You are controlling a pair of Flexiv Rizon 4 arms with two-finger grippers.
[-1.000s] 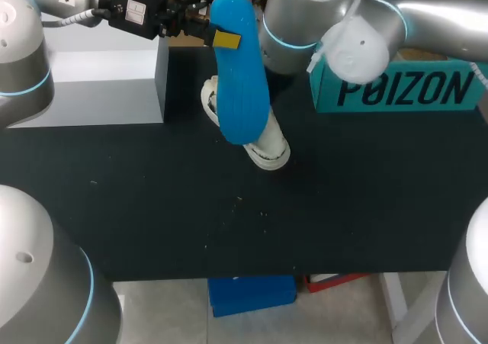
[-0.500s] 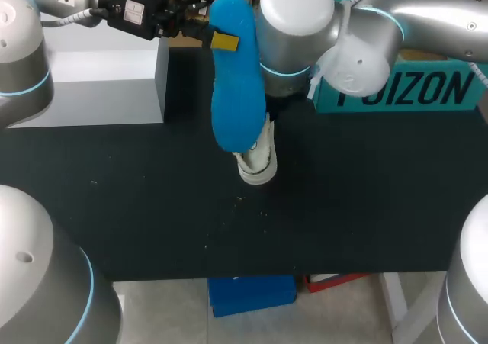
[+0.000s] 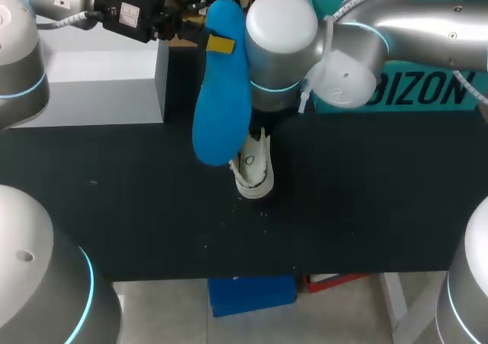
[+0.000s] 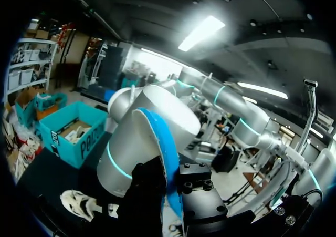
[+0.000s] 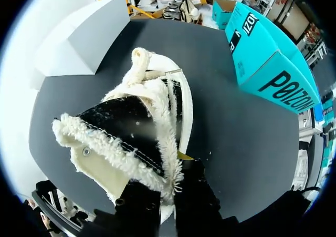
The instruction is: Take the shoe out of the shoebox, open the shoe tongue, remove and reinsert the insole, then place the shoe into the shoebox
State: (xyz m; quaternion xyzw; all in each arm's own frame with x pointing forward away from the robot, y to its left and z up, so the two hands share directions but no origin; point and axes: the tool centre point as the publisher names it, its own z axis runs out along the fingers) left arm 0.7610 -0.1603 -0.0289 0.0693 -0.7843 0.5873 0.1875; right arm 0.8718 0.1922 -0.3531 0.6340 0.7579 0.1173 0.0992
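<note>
A blue insole hangs lengthwise over the table, and my left gripper is shut on its far end. From the left wrist it shows edge-on as a blue insole between the fingers of the left gripper. Below it, a white fleece-lined shoe sits heel toward the front edge. My right gripper is shut on the fleecy collar of the shoe; the right arm's big joint hides it from the head camera. The teal shoebox stands at the back right.
A grey and white box stands at the back left, also seen as the grey box beyond the shoe. The teal shoebox lies past the shoe on the other side. The black table stretches toward the front.
The right arm has swung left and turned the shoe, so its heel now points toward the front edge. The insole's free end has swung leftward; the left gripper has kept its hold.
</note>
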